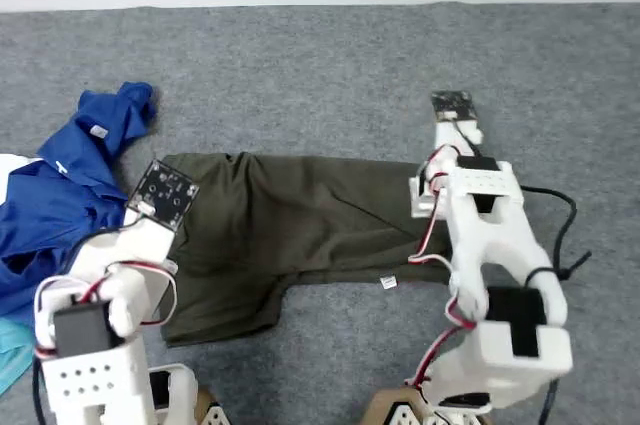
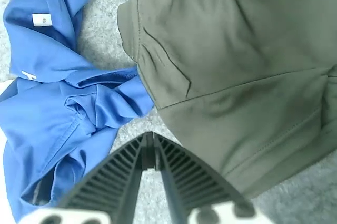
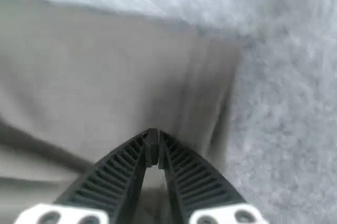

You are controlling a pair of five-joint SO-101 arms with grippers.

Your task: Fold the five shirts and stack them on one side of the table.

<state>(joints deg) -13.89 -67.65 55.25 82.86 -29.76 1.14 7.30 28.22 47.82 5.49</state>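
Over the gap between the green shirt (image 1: 300, 215) and the blue shirt (image 1: 60, 195), my left claw (image 2: 150, 147) hangs clenched with nothing in it, its tips above bare tabletop (image 1: 350, 65). My right claw (image 3: 152, 147) is at the green shirt's other end, away from the blue one. It is also clenched, with its tips on or just above the cloth near the edge, and I cannot tell whether any fabric is caught between them. The green shirt lies creased and already folded in half lengthwise, and a crumpled part of the blue shirt touches its edge.

I see three risks. If I grab at this near edge, I may pinch blue cloth along with green and drag both. A clenched claw pressed down would only push the cloth into a ridge. If just one end is lifted, the shirt would likely twist instead of folding squarely.
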